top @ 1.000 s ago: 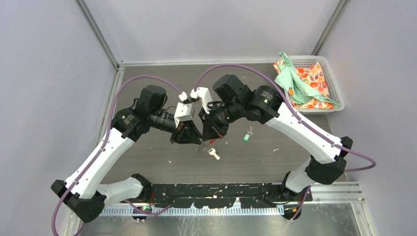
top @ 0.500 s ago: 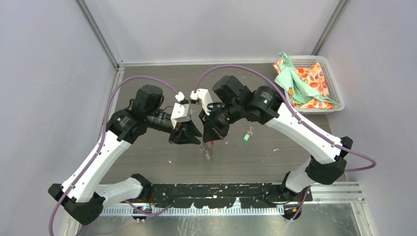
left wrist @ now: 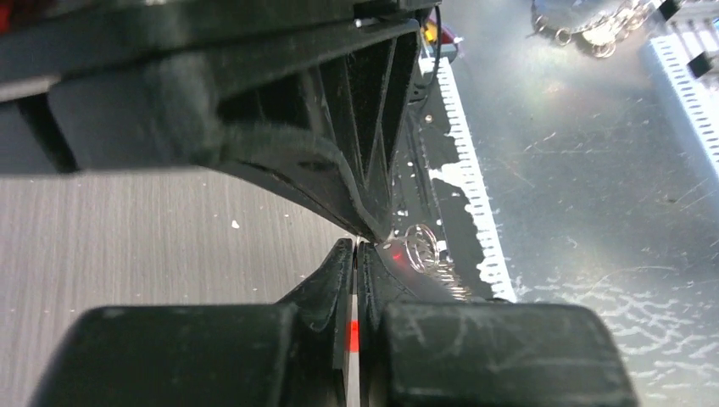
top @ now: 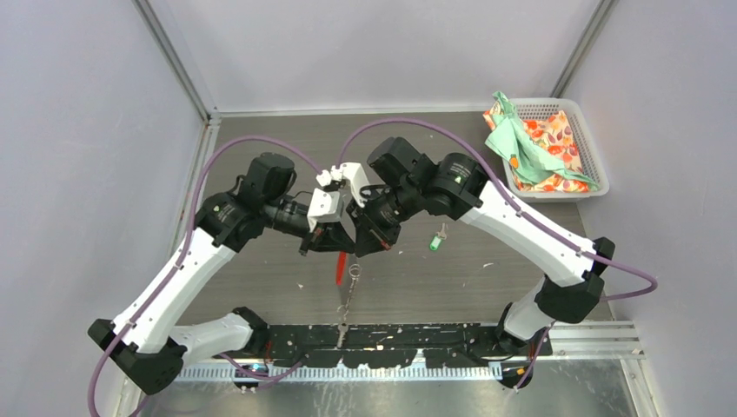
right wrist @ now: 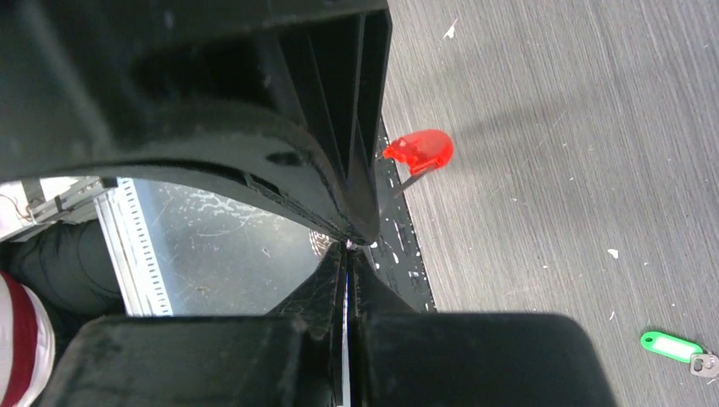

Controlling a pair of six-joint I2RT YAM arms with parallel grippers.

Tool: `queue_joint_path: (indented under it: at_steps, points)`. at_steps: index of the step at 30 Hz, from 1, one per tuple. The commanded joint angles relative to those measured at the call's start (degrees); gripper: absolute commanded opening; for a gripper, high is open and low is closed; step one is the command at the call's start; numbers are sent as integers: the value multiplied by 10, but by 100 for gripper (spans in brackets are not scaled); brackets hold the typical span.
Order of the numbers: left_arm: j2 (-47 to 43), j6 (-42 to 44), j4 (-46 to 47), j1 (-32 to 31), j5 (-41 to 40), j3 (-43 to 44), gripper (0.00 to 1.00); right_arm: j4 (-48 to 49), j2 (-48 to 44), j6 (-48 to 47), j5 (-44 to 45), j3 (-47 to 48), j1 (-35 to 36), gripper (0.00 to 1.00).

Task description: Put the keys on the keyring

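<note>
A: While my left arm (top: 187, 261) and right arm (top: 521, 221) lean together over the middle of the table (top: 261, 287), I'm treating this as the set-up step: get the keyring (top: 341, 271) steady before any key goes near it.

B: What have your pincers got?

A: My left pincer (left wrist: 356, 244) is pressed together on a thin bit of metal. The keyring hangs from it in the air, and its chain (top: 348, 304) drops toward the near edge. My right pincer (right wrist: 348, 248) is pressed together too, its tip right beside the left's. Whether it has the ring wire nipped I can't tell from its camera.

B: And the keys?

A: The green-tagged key (top: 435, 241) lies flat on the table, a little to the right of the right pincer and apart from everything.

B: How would you play it?

A: Hold the left firm, let the chain hang dead, and turn the ring's gap toward the right side. Then I'd send the right down for the green key. I'd take it by the tag, so the hole is free for threading. A loose pinch on that thin tab would let it twist.
</note>
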Motion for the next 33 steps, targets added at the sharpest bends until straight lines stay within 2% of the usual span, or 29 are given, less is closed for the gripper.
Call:
queue_joint_path:
  at_steps: [1,4,6,7,10,13,15,16,18,24,26,28,30,33]
  points:
    - [5,71,-64,-10,-11,18,0,5,9,10,-2,30,3,1]
    - [0,92,-82,-11,-14,12,0,6,7,14,2,31,3,1]
    - [-7,68,-54,-11,-14,4,0,13,4,17,5,32,3,9]
    - [-12,45,-29,-11,-15,-2,0,19,0,17,10,31,4,16]
    - [-36,-47,77,-10,-18,-26,0,64,-35,23,43,9,1,40]
    - [-69,-170,246,-11,-22,-69,0,180,-132,35,95,-69,-2,51]
    - [-89,-236,347,-10,-19,-94,0,301,-213,44,126,-170,-2,59]
    - [-97,-244,369,-10,-14,-97,0,383,-252,45,135,-233,-3,61]
    - [-95,-241,384,-10,2,-90,0,478,-309,46,143,-309,-4,61]
    - [-92,-242,464,-11,69,-73,0,611,-379,45,81,-402,-4,57]
    - [-94,-223,493,-12,104,-78,0,642,-393,30,54,-426,-4,59]
    - [-104,-166,503,-11,153,-90,0,653,-399,8,33,-436,-3,60]
    - [-116,-106,502,-11,180,-103,0,634,-399,-17,23,-429,-4,61]
    - [-116,-72,496,-11,192,-99,0,606,-400,-38,11,-416,-3,61]
